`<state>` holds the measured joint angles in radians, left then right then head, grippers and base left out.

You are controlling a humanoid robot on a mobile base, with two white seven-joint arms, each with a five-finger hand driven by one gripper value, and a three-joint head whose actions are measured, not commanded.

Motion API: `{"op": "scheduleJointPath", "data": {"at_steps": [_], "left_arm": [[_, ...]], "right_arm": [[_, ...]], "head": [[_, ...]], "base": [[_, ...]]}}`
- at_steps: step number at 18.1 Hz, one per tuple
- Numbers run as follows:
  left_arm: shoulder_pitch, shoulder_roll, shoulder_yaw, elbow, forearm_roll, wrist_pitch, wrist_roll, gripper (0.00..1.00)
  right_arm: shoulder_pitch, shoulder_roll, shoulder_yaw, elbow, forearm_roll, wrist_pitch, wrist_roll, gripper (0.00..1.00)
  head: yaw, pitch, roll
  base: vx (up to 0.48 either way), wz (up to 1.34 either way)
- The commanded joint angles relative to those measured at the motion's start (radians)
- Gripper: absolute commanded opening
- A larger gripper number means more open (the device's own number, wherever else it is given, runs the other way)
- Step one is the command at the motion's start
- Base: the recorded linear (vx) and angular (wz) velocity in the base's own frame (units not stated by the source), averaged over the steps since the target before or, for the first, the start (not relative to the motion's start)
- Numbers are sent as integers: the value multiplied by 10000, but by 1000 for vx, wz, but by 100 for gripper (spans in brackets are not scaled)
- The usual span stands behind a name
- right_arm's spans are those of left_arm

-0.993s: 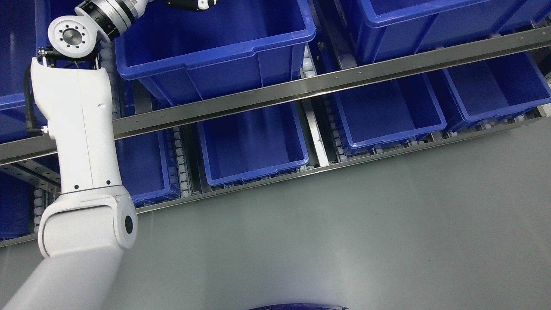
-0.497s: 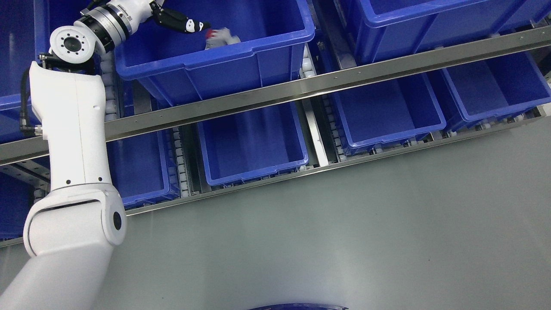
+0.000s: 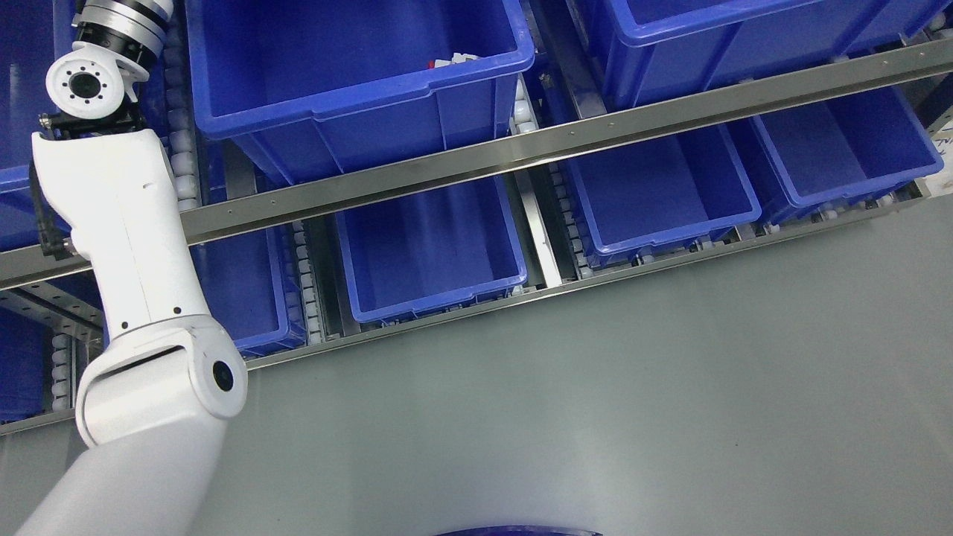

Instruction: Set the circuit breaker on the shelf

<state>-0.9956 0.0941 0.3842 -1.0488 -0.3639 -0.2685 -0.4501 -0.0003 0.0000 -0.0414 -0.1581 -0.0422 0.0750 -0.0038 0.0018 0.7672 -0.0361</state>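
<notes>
Head view: circuit breaker (image 3: 456, 60) inside blue bin (image 3: 387, 112)

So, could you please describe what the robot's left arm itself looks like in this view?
The left arm has glossy white, rounded shells with small dark screw holes, a round white joint cap ringed with bolt holes, a black-and-silver ribbed wrist collar, and a black cable along its outer edge.

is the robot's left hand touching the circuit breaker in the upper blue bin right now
No. In the head view the circuit breaker lies in the upper blue bin, and the left arm runs off the top edge, well away from it.
</notes>
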Motion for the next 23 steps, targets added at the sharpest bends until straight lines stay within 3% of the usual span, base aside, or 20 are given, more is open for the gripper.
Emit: {"op": "scheduleJointPath", "data": {"at_steps": [1,4,9,11,15,23], "left_arm": [[1605,-766,108,-3572,1216,444,2834,99],[3001,-766,-1474,-4786,1231,798,4926,99],[5045,-766,-1849,-5818,1231,433,4915,99],[5277,-766,-1618,-5864,1231,124,4748,99],[5506,-766,-820,-6339,1277,124,3244,99],[5891,-766,-743,-6539,1277,47,3243,99]], "right_arm": [[157,-175,0,-14,7,-274,7,100],[157,-175,0,1,7,-274,7,100],[157,-175,0,1,-8,-274,7,100],[157,-175,0,1,-8,-274,7,100],[157,-175,0,1,-8,-274,7,100],[157,-175,0,1,7,-274,7,100]], "head": [[0,0,0],[0,0,0],[0,0,0],[0,0,0],[0,-1,0],[0,-1,0]], "base": [[-46,-141],[-100,-183],[-77,-90],[-48,9],[-22,9],[0,0]]}}
